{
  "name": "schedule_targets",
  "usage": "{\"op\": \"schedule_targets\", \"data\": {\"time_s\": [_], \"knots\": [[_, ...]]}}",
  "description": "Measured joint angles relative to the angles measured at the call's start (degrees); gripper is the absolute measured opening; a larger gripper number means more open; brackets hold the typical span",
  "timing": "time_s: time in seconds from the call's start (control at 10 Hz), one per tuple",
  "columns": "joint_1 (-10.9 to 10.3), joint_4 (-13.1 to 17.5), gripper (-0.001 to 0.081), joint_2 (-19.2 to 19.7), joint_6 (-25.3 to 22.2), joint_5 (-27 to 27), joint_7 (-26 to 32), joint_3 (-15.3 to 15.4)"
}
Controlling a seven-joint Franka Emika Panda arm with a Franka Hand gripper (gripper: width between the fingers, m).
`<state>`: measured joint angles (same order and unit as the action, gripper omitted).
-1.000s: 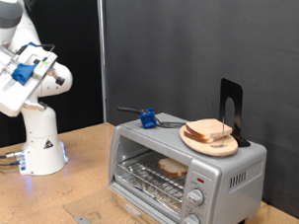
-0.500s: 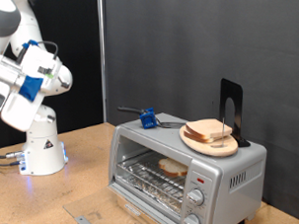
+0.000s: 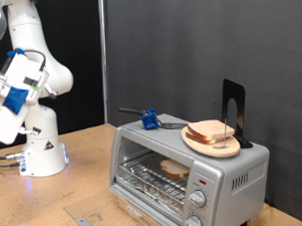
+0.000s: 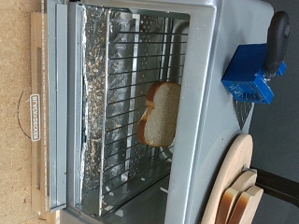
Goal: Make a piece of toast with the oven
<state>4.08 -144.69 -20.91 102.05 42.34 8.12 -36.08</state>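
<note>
Pale piece of toast (image 4: pixel 161 114) lies flat on the oven (image 4: pixel 121 103) rack; claw open.

Oven (image 3: pixel 183 164) mouth standing open, unblocked in front; inside, only the piece of toast (image 4: pixel 161 114) on the rack (image 4: pixel 121 103).

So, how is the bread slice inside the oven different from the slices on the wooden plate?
The piece of toast lies alone on the wire rack inside the oven; the other slices are piled on the wooden plate on top of the oven. The single slice sits behind the open door; the pile is in the open. Both look pale with tan crusts.
</note>
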Motion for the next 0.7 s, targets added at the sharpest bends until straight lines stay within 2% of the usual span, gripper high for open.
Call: {"op": "schedule_targets", "data": {"time_s": [0.1,0.3,0.5,0.6,0.7], "knots": [[0.00,0.01,0.0808,-0.02,-0.76,0.03,-0.04,0.00],[-0.04,0.40,0.0808,0.53,-4.63,0.00,-5.07,-0.01],[-0.34,2.25,0.0808,4.92,-5.93,1.12,-8.63,-0.02],[-0.49,3.55,0.0808,8.36,-5.95,1.93,-7.28,-0.04],[-0.54,4.44,0.0808,11.65,-4.00,3.17,-2.33,-0.05]]}}
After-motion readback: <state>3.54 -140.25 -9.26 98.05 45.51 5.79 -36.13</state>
